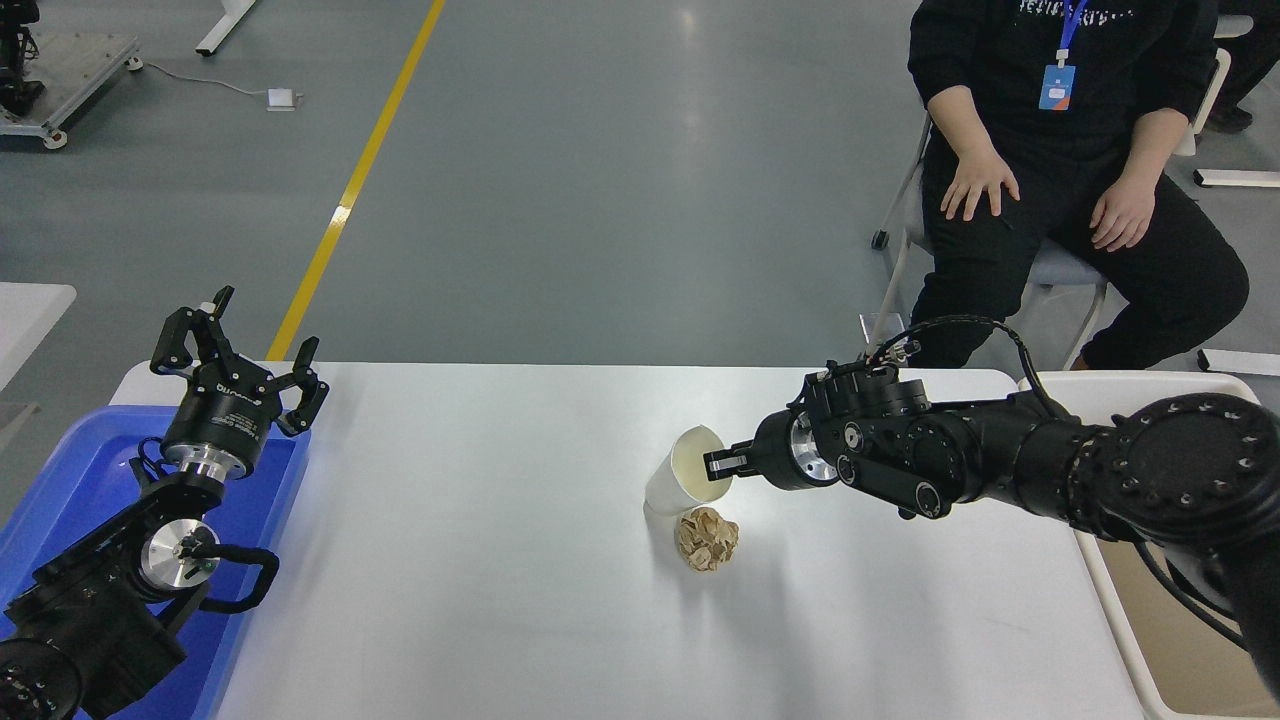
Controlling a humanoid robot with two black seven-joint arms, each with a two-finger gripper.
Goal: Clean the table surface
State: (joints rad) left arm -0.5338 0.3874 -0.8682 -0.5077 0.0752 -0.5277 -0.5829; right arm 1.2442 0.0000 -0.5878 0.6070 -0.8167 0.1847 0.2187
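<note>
Left gripper [238,352]: parked lower left over blue tray [90,470], fingers spread, empty.
Crumpled paper wad [706,539]: light, soft; pinch anywhere.
Paper cup [686,471]: mid-table, tilted, mouth toward right; thin, crushable.
Right gripper [722,465]: clamped on cup rim.
Table surface [480,520]: glossy, long axis left-right.
Beige bin [1170,640]: right edge.

Grey glossy floor [600,180] carries a yellow line [350,190] – a seated person [1070,170] occupies a chair [1060,265], a wheeled platform [60,75] stands far off.
</note>
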